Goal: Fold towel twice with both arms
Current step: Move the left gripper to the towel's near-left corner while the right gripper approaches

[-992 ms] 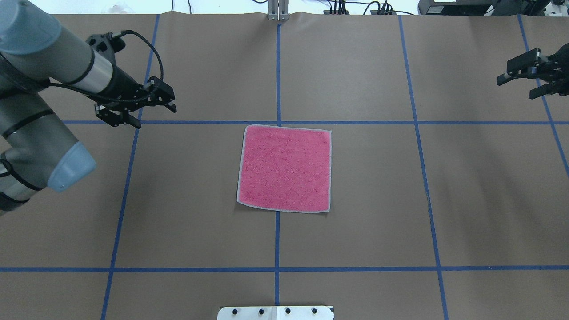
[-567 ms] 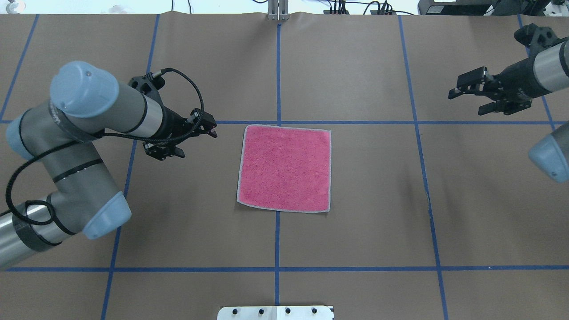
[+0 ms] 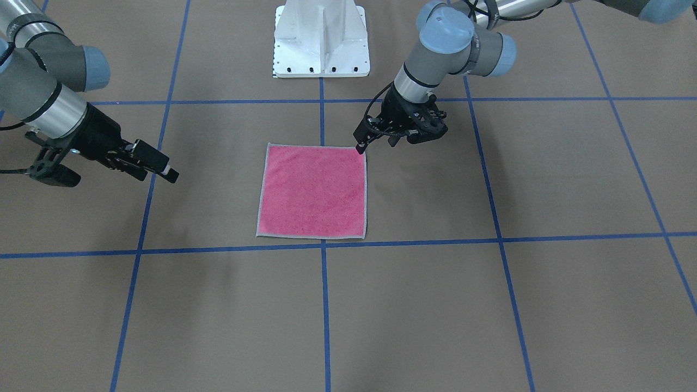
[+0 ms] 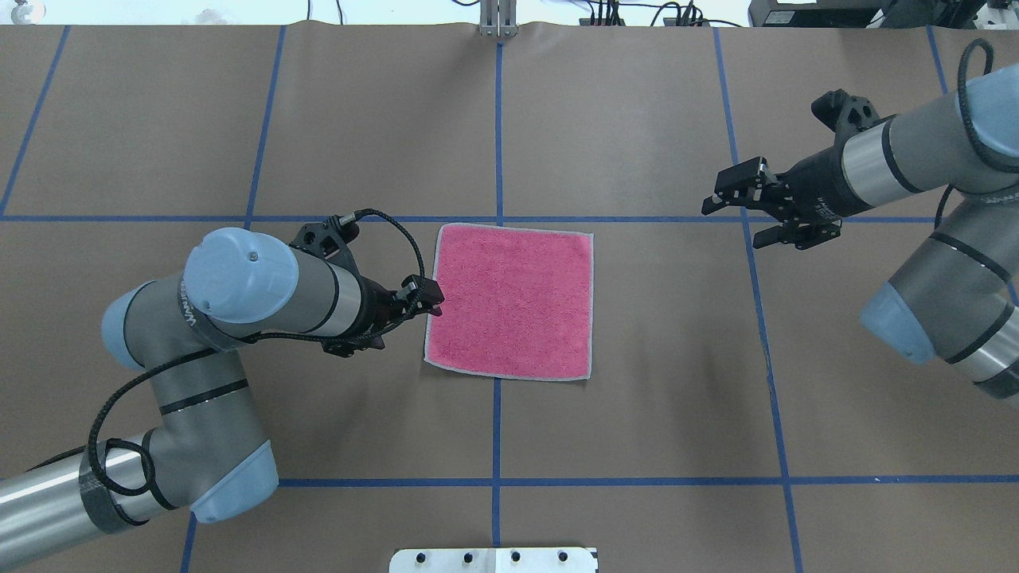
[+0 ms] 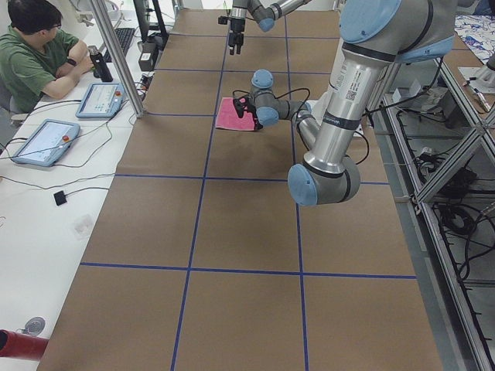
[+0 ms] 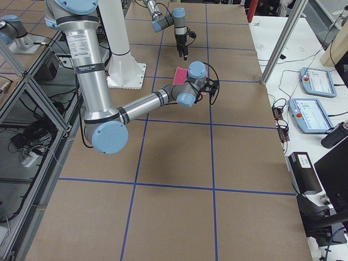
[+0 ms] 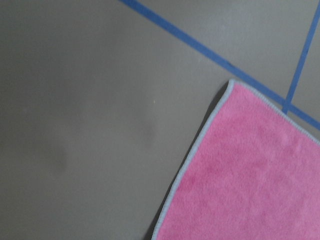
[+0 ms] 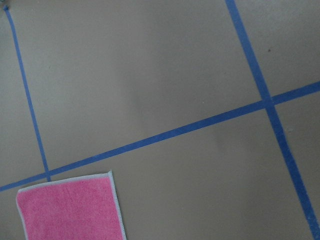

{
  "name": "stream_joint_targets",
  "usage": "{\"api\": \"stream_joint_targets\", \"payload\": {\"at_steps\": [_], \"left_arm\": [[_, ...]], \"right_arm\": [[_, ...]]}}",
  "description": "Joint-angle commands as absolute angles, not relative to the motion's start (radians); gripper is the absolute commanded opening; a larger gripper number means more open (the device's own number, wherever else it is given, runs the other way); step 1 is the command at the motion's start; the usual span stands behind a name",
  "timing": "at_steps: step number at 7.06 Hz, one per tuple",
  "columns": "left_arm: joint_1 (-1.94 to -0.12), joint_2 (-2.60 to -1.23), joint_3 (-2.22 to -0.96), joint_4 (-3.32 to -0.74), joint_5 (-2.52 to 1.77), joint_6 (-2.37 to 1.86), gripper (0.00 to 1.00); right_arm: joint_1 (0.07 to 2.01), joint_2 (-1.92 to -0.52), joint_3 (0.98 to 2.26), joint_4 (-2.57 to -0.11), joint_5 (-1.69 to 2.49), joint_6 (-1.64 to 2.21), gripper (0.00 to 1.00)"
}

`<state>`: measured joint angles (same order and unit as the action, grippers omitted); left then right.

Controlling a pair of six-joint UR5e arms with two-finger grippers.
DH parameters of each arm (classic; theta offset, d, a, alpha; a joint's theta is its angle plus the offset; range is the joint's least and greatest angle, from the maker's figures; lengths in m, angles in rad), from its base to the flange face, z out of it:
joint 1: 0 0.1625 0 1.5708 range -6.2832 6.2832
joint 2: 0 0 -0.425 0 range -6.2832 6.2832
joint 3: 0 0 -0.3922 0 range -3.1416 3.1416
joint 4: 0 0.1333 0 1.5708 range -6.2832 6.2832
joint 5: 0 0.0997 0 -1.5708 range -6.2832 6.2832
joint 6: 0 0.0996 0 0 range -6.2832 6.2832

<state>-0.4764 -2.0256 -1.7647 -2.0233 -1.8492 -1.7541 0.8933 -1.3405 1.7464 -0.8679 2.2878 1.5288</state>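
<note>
Left tool poised at flat pink towel; first fold not begun
Both tools wide, empty; right tool, well apart, must approach.

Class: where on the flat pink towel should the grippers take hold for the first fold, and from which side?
Probably its two robot-side corners. The towel lies flat, so only the stitched edging gives a lip; left gripper from the left side, right gripper from the right.
</note>
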Motion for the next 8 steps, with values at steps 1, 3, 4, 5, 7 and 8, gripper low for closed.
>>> {"api": "stream_joint_targets", "payload": {"at_steps": [1, 3, 4, 5, 7, 8], "left_arm": [[-0.431, -2.036, -1.727, -2.029, -1.804, -1.753, 1.00], [-0.431, -2.091, -1.666, -2.029, -1.802, -1.752, 0.91], [-0.431, -2.089, -1.661, -2.029, -1.802, -1.750, 0.80], [-0.433, -2.088, -1.660, -2.029, -1.802, -1.747, 0.73], [-0.433, -2.085, -1.660, -2.029, -1.804, -1.744, 0.66], [-0.433, -2.088, -1.661, -2.029, -1.804, -1.749, 0.63]], "right_arm": [[0.819, -1.318, 1.752, -0.867, 2.258, 1.584, 0.99], [0.769, -1.304, 1.755, -0.868, 2.215, 1.609, 0.99], [0.765, -1.304, 1.755, -0.868, 2.215, 1.609, 0.99], [0.762, -1.304, 1.755, -0.867, 2.217, 1.609, 0.99], [0.758, -1.304, 1.755, -0.868, 2.220, 1.609, 0.99], [0.755, -1.302, 1.753, -0.868, 2.220, 1.611, 0.99]]}}
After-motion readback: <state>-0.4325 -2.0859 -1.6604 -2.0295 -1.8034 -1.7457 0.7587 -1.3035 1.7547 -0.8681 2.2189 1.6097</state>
